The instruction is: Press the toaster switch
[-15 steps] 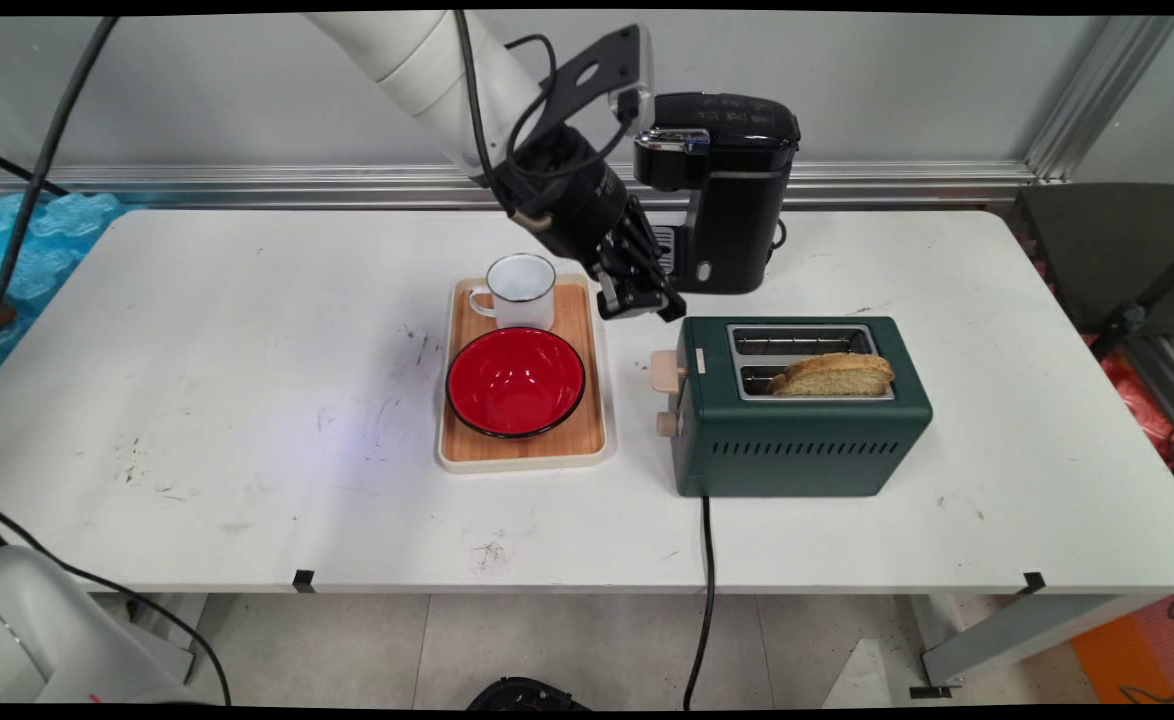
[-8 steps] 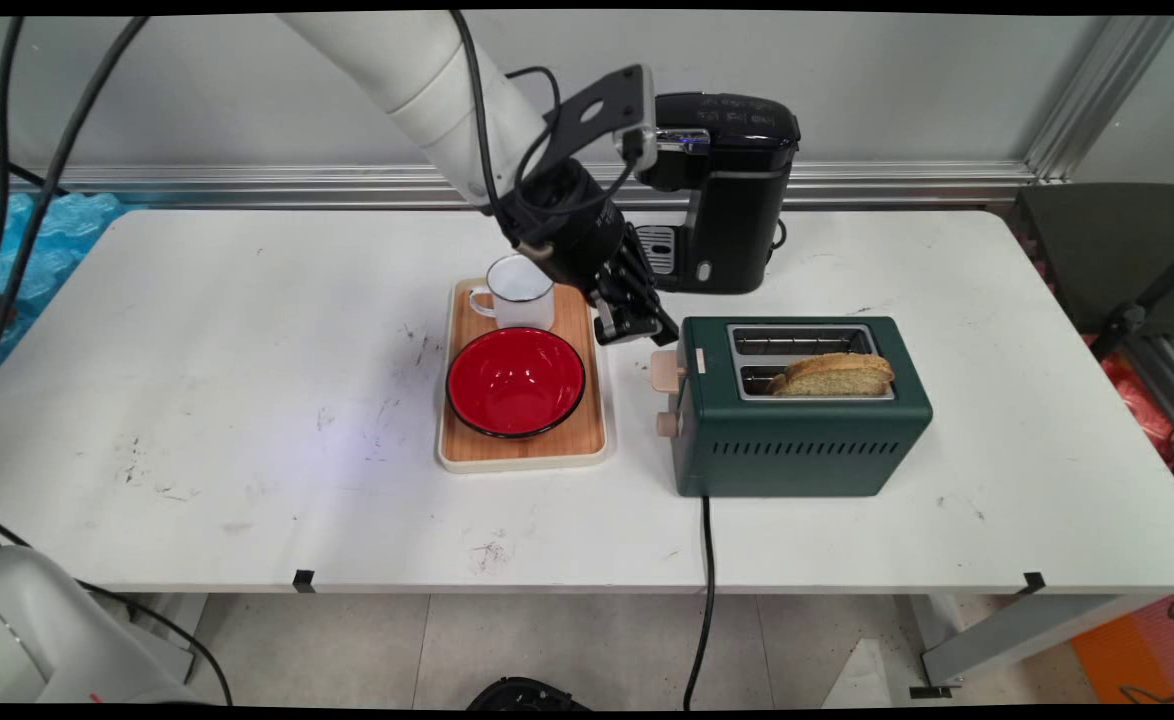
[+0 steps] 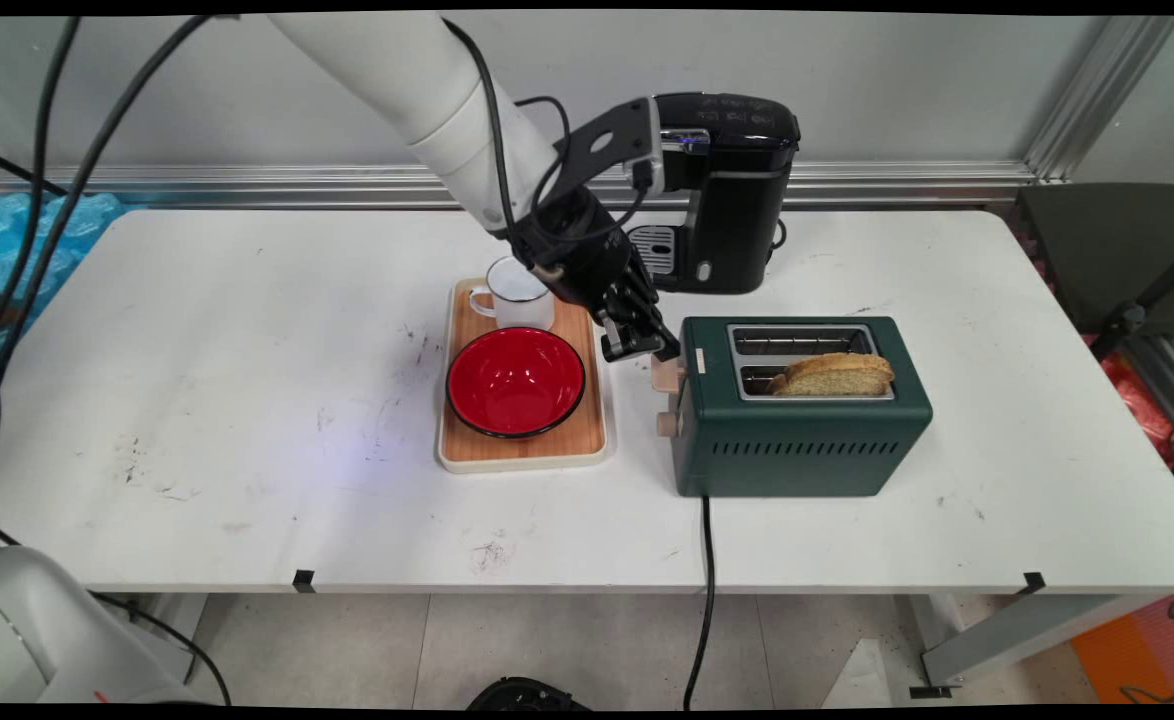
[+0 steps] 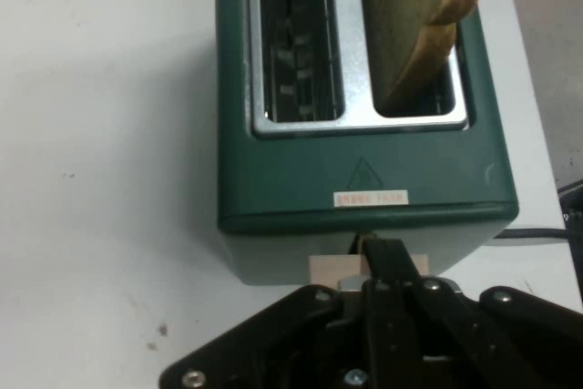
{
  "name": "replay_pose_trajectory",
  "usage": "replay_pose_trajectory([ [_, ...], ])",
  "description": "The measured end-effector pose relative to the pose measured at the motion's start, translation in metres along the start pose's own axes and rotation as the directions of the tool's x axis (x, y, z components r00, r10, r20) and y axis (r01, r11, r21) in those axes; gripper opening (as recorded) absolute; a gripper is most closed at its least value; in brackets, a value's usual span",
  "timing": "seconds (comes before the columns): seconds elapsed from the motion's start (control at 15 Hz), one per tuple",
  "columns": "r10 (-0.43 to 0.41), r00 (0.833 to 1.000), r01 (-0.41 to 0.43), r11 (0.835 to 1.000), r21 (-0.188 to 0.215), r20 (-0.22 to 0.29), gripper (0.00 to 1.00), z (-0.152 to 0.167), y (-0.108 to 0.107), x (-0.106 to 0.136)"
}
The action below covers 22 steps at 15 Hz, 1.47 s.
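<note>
A dark green two-slot toaster stands right of centre in the main view; a slice of bread sticks up from its nearer slot; its beige lever sits at the left end, directly under the closed gripper.

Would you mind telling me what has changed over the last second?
The gripper has come down and slightly right, from beside the coffee machine to the toaster's lever, fingers shut. It took hold of nothing. The bread, mug, red bowl and tray stayed put.
</note>
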Motion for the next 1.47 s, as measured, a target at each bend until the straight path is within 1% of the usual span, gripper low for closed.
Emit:
replay_pose_trajectory([
  [0.73, -0.019, 1.0, 0.019, 1.0, -0.003, 0.006, 0.0, 0.026, -0.006, -0.009],
  [1.47, -0.029, 0.999, 0.03, 0.999, -0.022, 0.023, 0.0, 0.045, -0.002, -0.024],
])
